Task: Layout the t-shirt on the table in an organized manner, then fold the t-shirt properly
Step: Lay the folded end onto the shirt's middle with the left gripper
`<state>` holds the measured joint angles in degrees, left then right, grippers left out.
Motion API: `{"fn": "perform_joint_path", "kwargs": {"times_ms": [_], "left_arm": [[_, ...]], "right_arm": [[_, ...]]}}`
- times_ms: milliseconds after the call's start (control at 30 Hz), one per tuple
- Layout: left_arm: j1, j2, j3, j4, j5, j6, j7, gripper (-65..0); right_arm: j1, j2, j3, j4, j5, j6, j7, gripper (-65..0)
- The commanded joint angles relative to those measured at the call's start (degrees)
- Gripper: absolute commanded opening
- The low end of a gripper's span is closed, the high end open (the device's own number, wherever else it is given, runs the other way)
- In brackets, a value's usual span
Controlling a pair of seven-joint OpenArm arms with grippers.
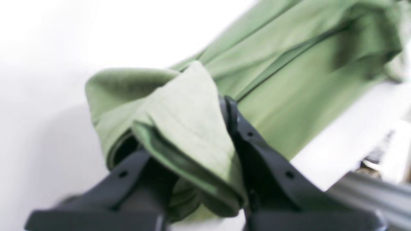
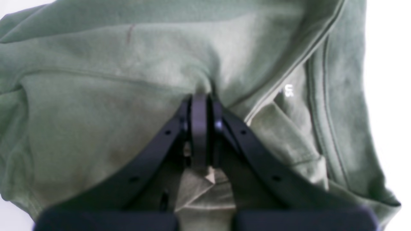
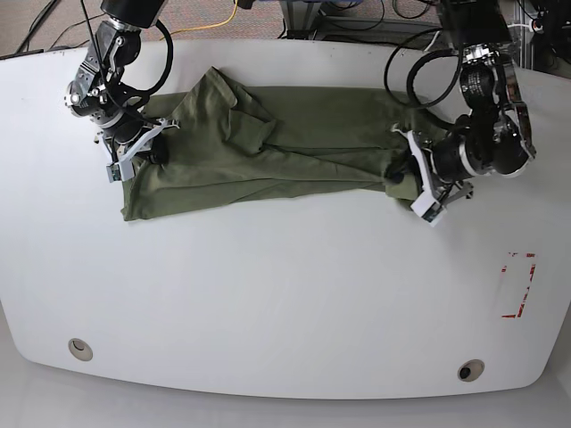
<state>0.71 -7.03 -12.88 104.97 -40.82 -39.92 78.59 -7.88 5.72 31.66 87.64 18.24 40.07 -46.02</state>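
We hold the t-shirt (image 3: 277, 152) by two ends, stretched across the far half of the counter (image 3: 285, 294). The left gripper (image 1: 192, 144) has its jaws clamped on a bunched fold at the end nearer the red-marked rectangle (image 3: 517, 285); the wrist view shows cloth wadded between them. The right gripper (image 2: 199, 128) has its jaws pressed together on a pinch of fabric at the other end, near what looks like the collar, where a small white printed mark (image 2: 289, 90) shows.

The step in hand, as we judge it, is the folding. The shirt lies long and narrow, rumpled through the middle, with one flap turned over itself. To do this well we should hold the right gripper's end still and bring the left gripper's end over toward it, so the cloth folds instead of twisting. The left grip takes several layers at once. We cannot tell which edge is hem and which is sleeve there.

The counter is white and glossy, so cloth should slide easily on it. Two round grommets (image 3: 80, 348) sit near the front edge, well apart from the shirt. Behind the counter, cables (image 3: 223, 13) trail across a brownish floor.
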Motion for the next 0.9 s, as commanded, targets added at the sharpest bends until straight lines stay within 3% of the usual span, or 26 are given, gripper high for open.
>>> {"fn": "perform_joint_path", "kwargs": {"times_ms": [0, 300, 867], "left_arm": [[-0.84, 1.80, 1.32, 0.92, -1.25, -0.08, -1.00, -60.8], [-1.19, 8.57, 5.54, 0.75, -0.81, -0.08, -1.00, -60.8], [-2.34, 14.37, 8.45, -3.39, -0.72, -0.08, -1.00, -60.7]], "right_arm": [[-0.34, 0.39, 0.03, 0.14, -1.67, -0.07, -2.11, -64.4], [0.01, 0.31, 0.03, 0.14, -1.49, -0.07, -2.11, -64.4], [0.01, 0.31, 0.03, 0.14, -1.40, -0.07, -1.94, -64.4]]}}
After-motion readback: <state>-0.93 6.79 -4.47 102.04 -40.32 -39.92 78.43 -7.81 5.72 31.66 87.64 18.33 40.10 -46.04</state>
